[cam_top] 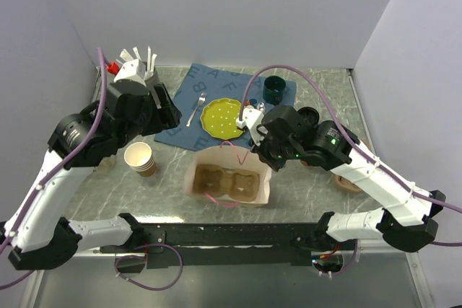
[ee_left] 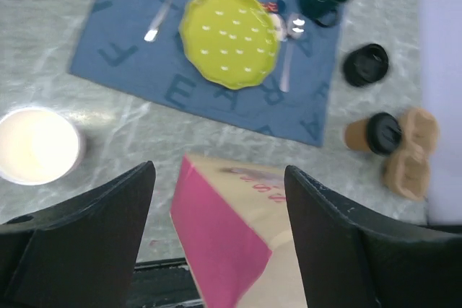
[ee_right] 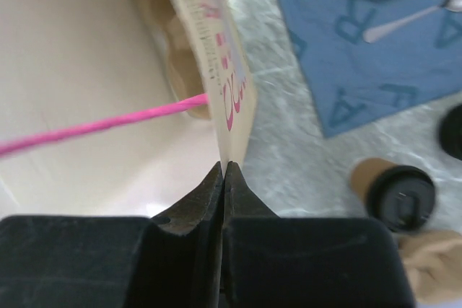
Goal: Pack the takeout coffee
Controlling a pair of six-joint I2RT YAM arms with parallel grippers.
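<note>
Top external: grey marbled worktop [cam_top: 166, 196], with a blue placemat [cam_top: 184, 95] at its 12 o'clock. A paper bag [cam_top: 216, 155] stands open mid-worktop at 6 o'clock of the placemat, cup tray [cam_top: 229, 182] inside.

Right gripper [ee_right: 224, 167]: jaws pinched flat on the bag rim at its 2 o'clock corner, pink handle cord [ee_right: 108, 126] just beside. Left gripper [ee_left: 216, 178]: jaws wide with nothing gripped, hanging over the bag's 10 o'clock side.

Green plate [cam_top: 221, 118] is on the placemat, 12 o'clock of the bag. Pulp carrier [ee_left: 410, 153] lies on the worktop at 3 o'clock of the bag. Beige paper cup [cam_top: 140, 158], lidless, is at 9 o'clock of the bag. Dark green mug [cam_top: 275, 90] is at 1 o'clock of the plate.

Takeout coffee [ee_left: 372, 133]: lid on, on the worktop outside the bag at its 3 o'clock, just beside the carrier. The right arm mostly hides it from above; both wrist views show it. Loose black lid [ee_left: 365, 65] is at 12 o'clock of the coffee. Fork [cam_top: 195, 110] is at 9 o'clock of the plate, spoon [ee_left: 289, 55] at 3.
</note>
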